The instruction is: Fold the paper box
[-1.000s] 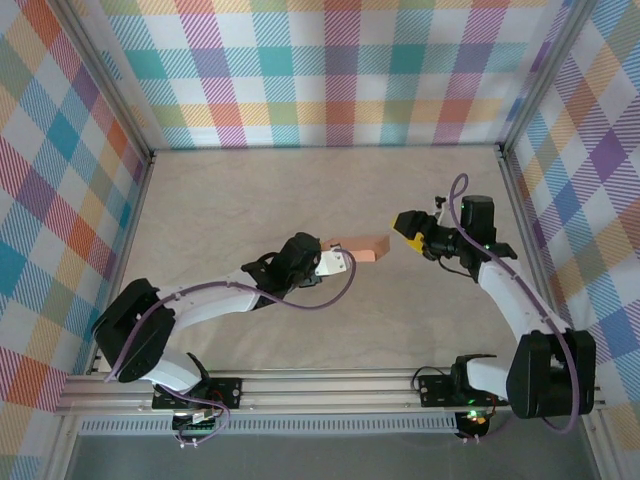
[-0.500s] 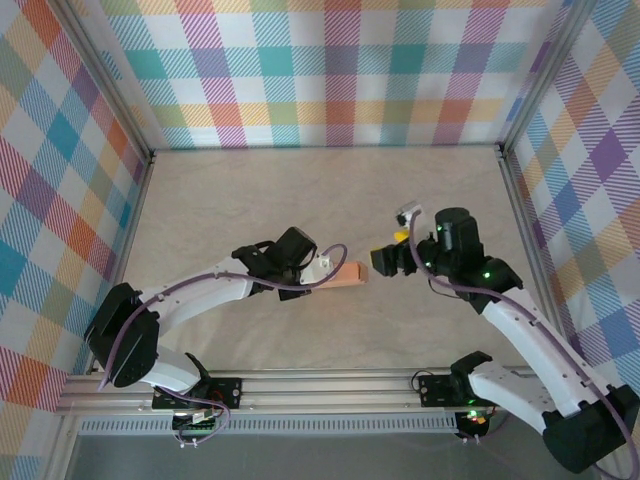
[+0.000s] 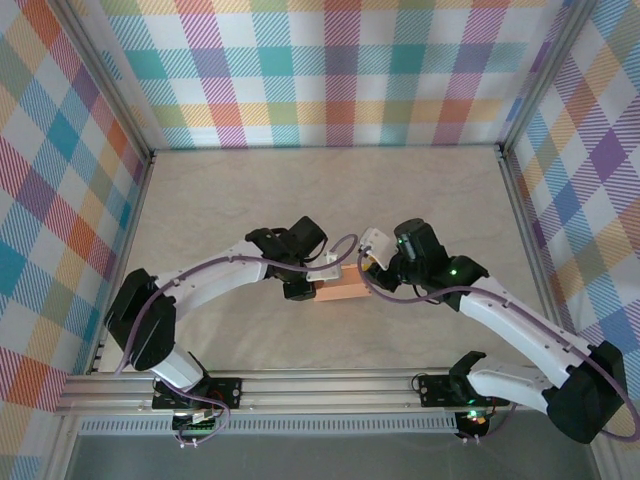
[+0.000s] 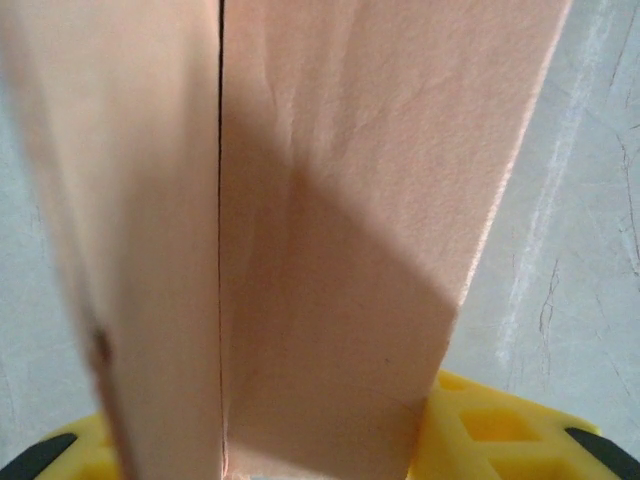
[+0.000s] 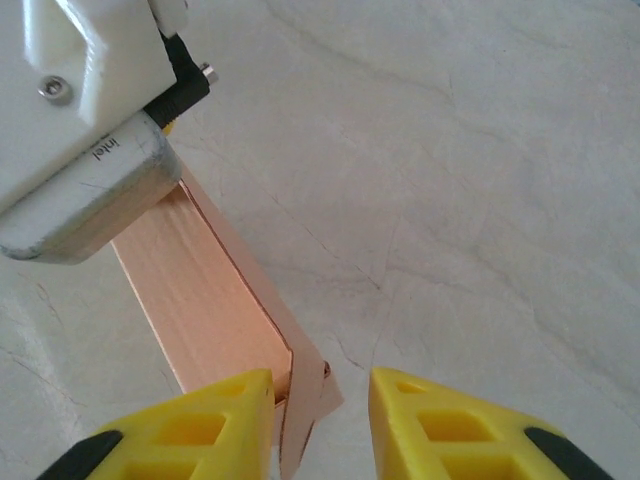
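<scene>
Since the paper box (image 3: 342, 290) sits near the middle of the worktop (image 3: 250, 200) with its long axis running 9 to 3 o'clock in the top view, each arm meets one end. The left gripper (image 3: 316, 286) has its jaws clamped on the 9 o'clock end. The right gripper (image 5: 320, 400) straddles the 3 o'clock end, jaws narrow with a gap on one side, so probably not pinching. The box is salmon-orange, partly folded up, faintly creased — a seam splits one face and a small tab juts out by the right jaws.

One camera looks down from behind; close wrist cameras share the paper box (image 5: 210, 300).
</scene>
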Available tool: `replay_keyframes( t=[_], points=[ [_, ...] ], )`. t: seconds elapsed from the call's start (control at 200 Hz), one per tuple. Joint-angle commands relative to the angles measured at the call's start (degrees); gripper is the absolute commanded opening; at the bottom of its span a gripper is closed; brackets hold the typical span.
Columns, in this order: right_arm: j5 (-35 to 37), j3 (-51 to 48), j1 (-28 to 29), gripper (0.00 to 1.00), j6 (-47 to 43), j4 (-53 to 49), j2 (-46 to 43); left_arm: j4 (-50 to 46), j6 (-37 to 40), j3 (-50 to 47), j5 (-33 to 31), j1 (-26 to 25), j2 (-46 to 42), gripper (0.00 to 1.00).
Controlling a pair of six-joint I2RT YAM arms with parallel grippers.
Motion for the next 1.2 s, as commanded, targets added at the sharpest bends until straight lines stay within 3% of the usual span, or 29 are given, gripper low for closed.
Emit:
replay_keyframes(
  t=[0.0, 0.325, 0.56, 0.7, 0.95, 1.195],
  points=[
    [-0.4, -0.1, 0.3, 0.30, -1.1, 1.0, 1.1, -3.8, -0.3, 1.6, 1.9, 0.3, 1.6, 0.42],
    [1.3, 0.3, 0.4, 0.00, -1.4, 0.5, 4.2, -4.5, -1.1, 3.6, 2.1, 0.3, 3.3, 0.41],
    [1.8, 0.7, 0.7, 0.00, 1.9, 0.2, 4.7, -5.3, -3.2, 5.4, 2.0, -0.1, 5.4, 0.41],
    [3.0, 0.5, 1.1, 0.00, 11.7, 1.9, 5.7, -6.2, -6.3, 7.4, 1.5, -0.4, 7.7, 0.39],
    [12.3, -2.5, 3.5, 0.00, 28.8, 5.0, 4.7, -7.3, -9.9, 9.7, 0.0, -1.3, 10.6, 0.39],
    [19.5, -5.9, 5.3, 0.00, 37.3, 7.3, 2.5, -8.3, -12.4, 12.2, -0.4, -2.4, 12.2, 0.39]
  ],
)
